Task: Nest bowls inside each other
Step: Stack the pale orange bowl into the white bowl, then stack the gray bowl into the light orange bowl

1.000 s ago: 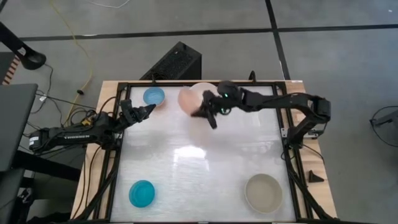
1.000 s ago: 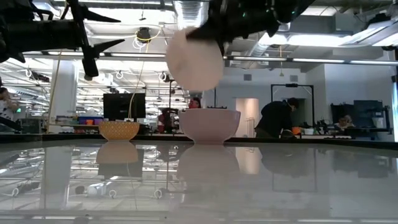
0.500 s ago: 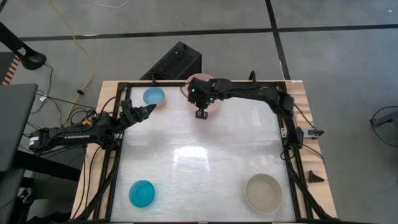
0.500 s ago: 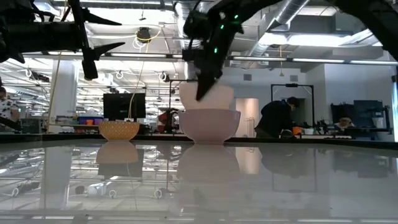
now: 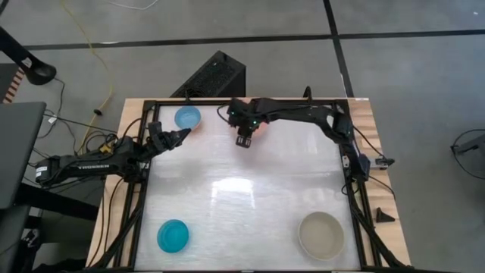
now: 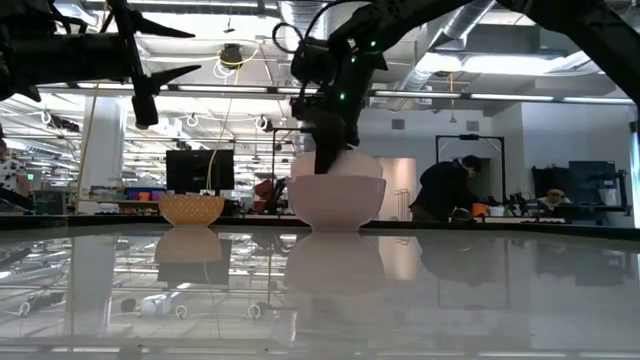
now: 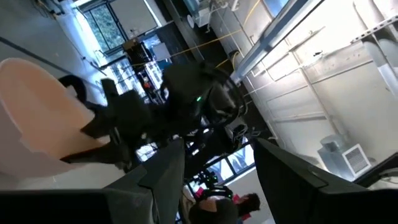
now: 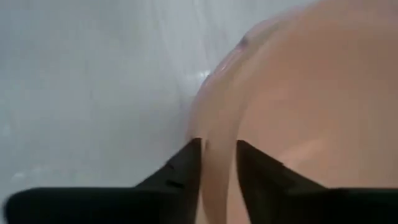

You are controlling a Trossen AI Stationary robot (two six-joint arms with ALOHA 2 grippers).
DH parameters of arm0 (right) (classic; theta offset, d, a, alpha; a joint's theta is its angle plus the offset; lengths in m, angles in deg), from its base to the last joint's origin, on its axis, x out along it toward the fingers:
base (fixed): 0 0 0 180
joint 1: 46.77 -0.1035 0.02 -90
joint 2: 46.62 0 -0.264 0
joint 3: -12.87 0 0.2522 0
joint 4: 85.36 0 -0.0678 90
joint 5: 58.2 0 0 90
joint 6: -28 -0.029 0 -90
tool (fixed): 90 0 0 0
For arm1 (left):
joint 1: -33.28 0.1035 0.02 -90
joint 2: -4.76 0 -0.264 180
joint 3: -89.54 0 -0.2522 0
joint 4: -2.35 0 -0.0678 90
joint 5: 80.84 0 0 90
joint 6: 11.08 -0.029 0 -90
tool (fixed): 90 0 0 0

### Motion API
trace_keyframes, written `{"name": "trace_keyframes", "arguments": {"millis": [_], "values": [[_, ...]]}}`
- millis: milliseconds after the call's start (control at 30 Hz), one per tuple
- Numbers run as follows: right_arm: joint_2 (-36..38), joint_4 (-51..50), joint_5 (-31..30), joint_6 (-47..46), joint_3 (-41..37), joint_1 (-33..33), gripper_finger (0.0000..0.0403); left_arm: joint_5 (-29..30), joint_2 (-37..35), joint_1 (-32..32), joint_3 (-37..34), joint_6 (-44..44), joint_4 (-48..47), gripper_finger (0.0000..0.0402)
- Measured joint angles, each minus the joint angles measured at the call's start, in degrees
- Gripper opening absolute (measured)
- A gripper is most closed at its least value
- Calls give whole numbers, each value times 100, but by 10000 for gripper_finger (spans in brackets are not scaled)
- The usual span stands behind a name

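The salmon-pink bowl (image 8: 311, 93) sits upright inside the larger white bowl (image 6: 337, 205) at the table's far middle, its upper part (image 6: 352, 162) showing above the white rim. My right gripper (image 5: 244, 139) points steeply down at its near rim, one finger inside and one outside. A light blue bowl (image 5: 187, 117) stands at the far left. Just near of it my left gripper (image 5: 178, 135) hovers open and empty. A teal-blue bowl (image 5: 173, 236) and a grey-beige bowl (image 5: 321, 233) stand near the front edge. My right gripper straddles the salmon-pink bowl's near rim (image 8: 217, 134), one finger inside the bowl and one outside, coming slanting down from the right. I cannot tell whether the fingers touch the wall. The bowl rests in the white bowl.
The black frame rail (image 5: 227, 101) runs just behind the stacked bowls. The wide middle of the white table top (image 5: 242, 189) lies between the far bowls and the two near ones. People and desks show in the room beyond.
My right gripper has tipped from nearly level to steeply down and sunk toward the white bowl, carrying the salmon-pink bowl. The bowl, held tilted on edge in the air a second ago, now sits upright inside the white bowl.
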Motion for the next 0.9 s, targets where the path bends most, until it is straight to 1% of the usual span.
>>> {"name": "trace_keyframes", "arguments": {"millis": [133, 200, 300, 367, 433, 500, 567, 667, 767, 833, 900], "values": [[463, 35, 354, -195, 2, 63, 210, -284, 0, 1, 0, 42, 22, 183], [706, 63, 489, -343, 2, 80, 232, -368, 0, -2, 0, 8, 21, 183], [1076, -99, 595, -616, 4, 75, 243, -367, 11, -2, 11, -87, -106, 183], [1372, -597, 621, -713, -5, 4, 241, -368, 84, -2, 168, -265, -488, 183], [1796, -819, 632, -886, -270, -142, 234, -414, 233, -2, 451, -531, -1068, 183], [2379, -781, 645, -1218, -854, -387, 225, -530, 540, -1, 840, -866, -1635, 183], [3062, -448, 629, -1716, -1659, -714, 215, -739, 990, 24, 1256, -1242, -1977, 183], [4242, 189, 545, -2878, -3096, -1364, 201, -1174, 1876, 140, 1960, -1801, -2077, 183], [5360, 1093, 328, -4312, -4488, -2263, 189, -1738, 2910, 305, 2861, -2376, -2359, 183], [5960, 1952, 117, -5117, -5261, -2956, 182, -2028, 3610, 427, 3513, -2858, -2873, 183], [6332, 2790, -143, -5734, -5833, -3646, 177, -2183, 4270, 555, 4181, -3419, -3492, 183]]}}
